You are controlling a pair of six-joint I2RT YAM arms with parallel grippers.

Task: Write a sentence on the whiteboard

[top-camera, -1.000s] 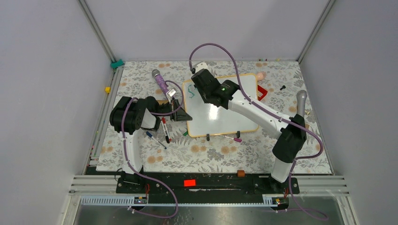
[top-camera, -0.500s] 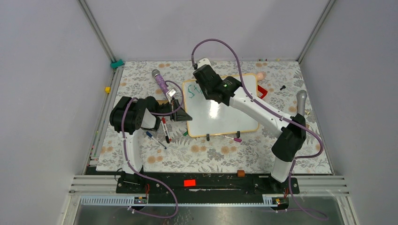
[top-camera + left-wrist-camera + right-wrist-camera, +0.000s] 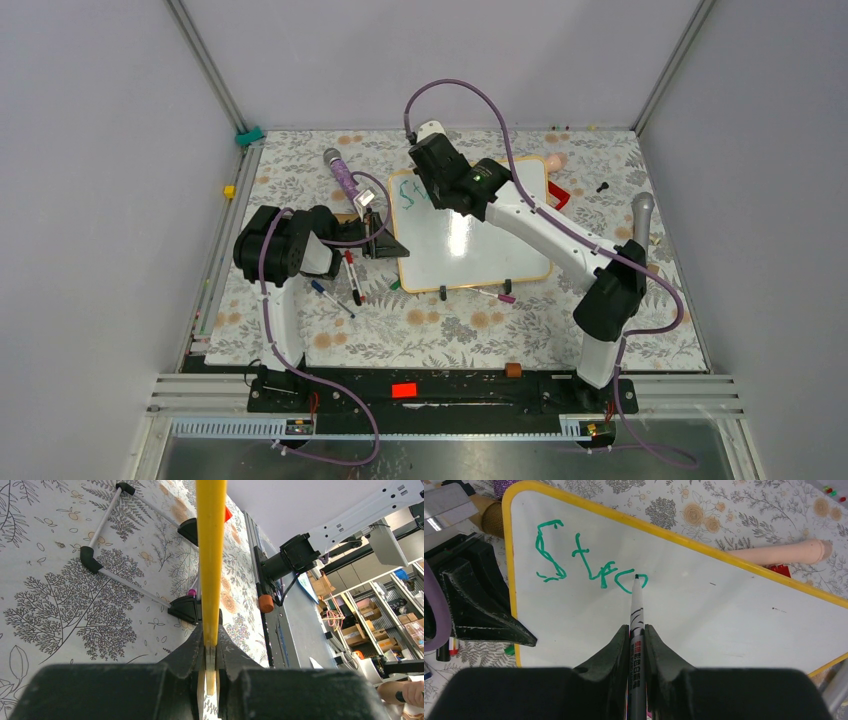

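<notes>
The sentence (image 3: 585, 562) reads only green "Stro" on the yellow-framed whiteboard (image 3: 724, 615).

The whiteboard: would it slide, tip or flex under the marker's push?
The whiteboard is probably stiff: its frame edge looks straight in the left wrist view. Likely light and apt to slide on small feet; the left gripper clamping its edge probably steadies it.

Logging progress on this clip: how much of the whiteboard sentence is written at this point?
Done: the sentence shows only "Str" and part of an "o" in green at the far left corner of the whiteboard. In hand: the right gripper holds a marker with its tip on an unclosed "o"; the left gripper clamps the yellow frame. Left: the remaining letters; the rest of the board is blank.
</notes>
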